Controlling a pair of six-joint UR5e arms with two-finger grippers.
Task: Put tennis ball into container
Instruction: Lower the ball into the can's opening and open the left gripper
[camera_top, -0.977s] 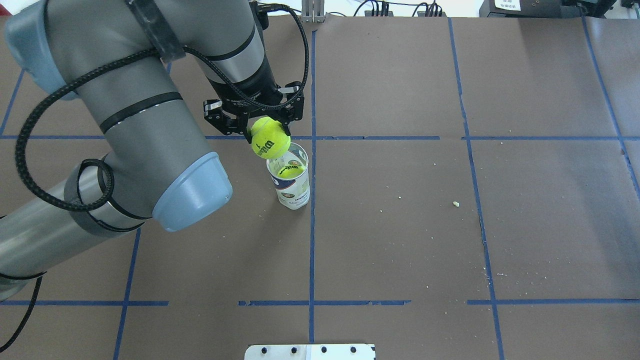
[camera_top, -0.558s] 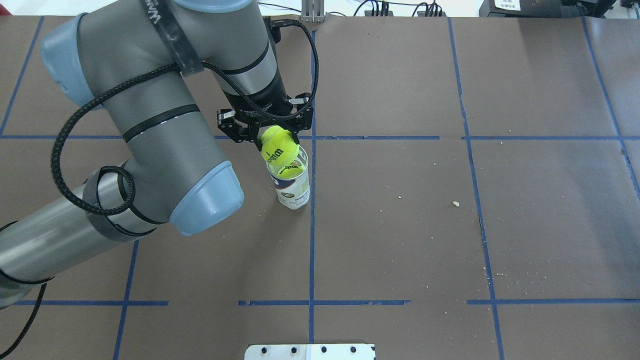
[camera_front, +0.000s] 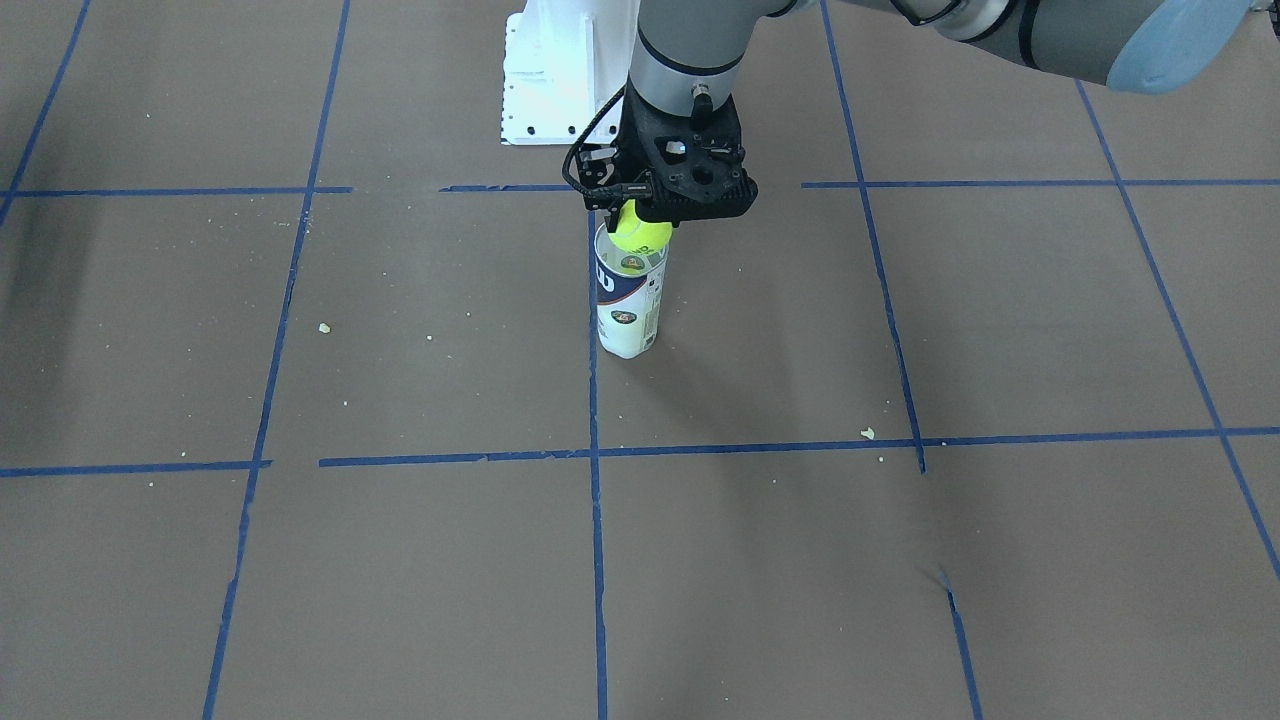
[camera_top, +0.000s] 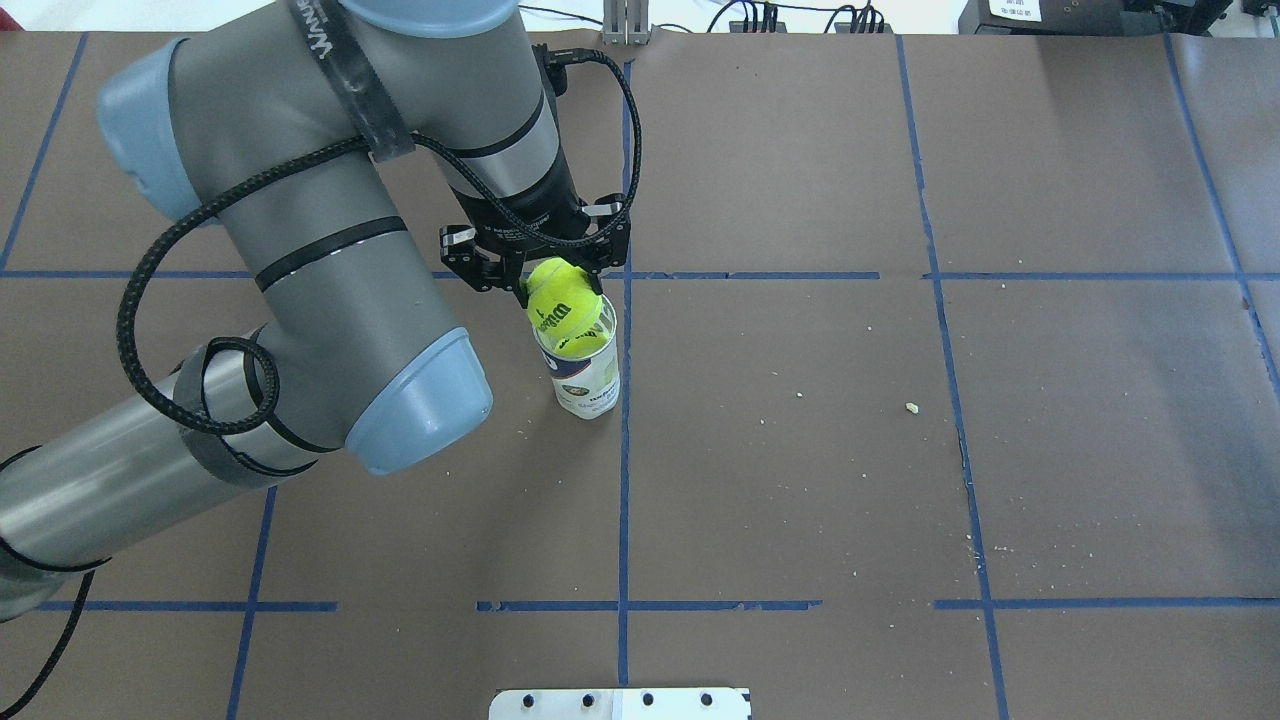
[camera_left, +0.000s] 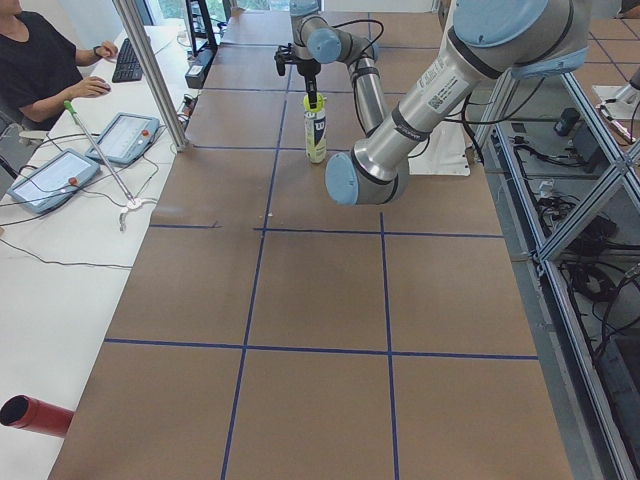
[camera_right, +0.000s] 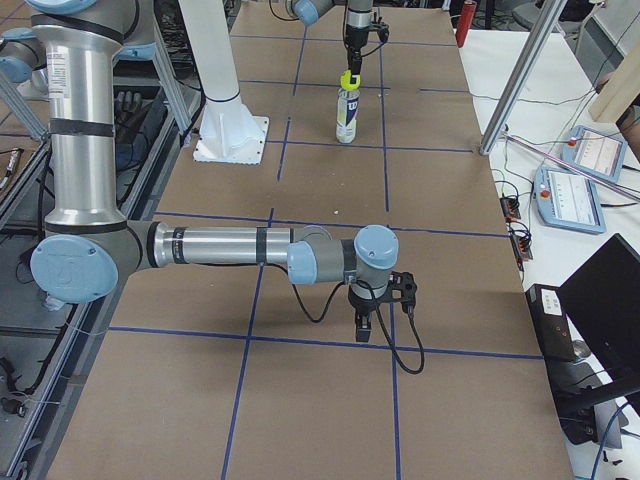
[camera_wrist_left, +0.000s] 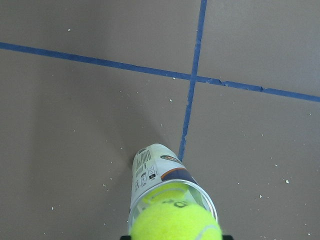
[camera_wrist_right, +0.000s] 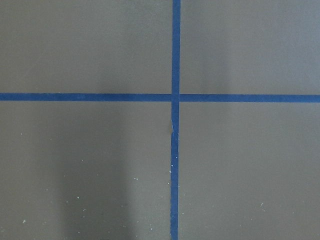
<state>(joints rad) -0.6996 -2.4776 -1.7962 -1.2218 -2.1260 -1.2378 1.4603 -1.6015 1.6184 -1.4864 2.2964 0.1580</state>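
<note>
My left gripper (camera_top: 560, 293) is shut on the tennis ball (camera_top: 562, 308), a fuzzy yellow-green ball with dark print. It holds the ball right at the open mouth of the container (camera_top: 588, 385), an upright clear can with a navy and white label. The front view shows the tennis ball (camera_front: 641, 232) low against the rim of the container (camera_front: 626, 310). A second yellow-green ball (camera_top: 582, 344) lies inside the can. In the left wrist view the held ball (camera_wrist_left: 175, 222) hides most of the can's mouth. My right gripper (camera_right: 372, 312) hovers low over the paper far from the can; I cannot tell whether it is open or closed.
Brown paper with a blue tape grid (camera_top: 622, 450) covers the table, with small crumbs (camera_top: 911, 407) scattered on it. The white robot base plate (camera_front: 550, 80) stands behind the can. An operator (camera_left: 40, 60) sits at the side bench with tablets (camera_left: 122, 135).
My left arm carried the ball right and down, from beside the can's far-left rim to over its mouth. The can has not moved.
</note>
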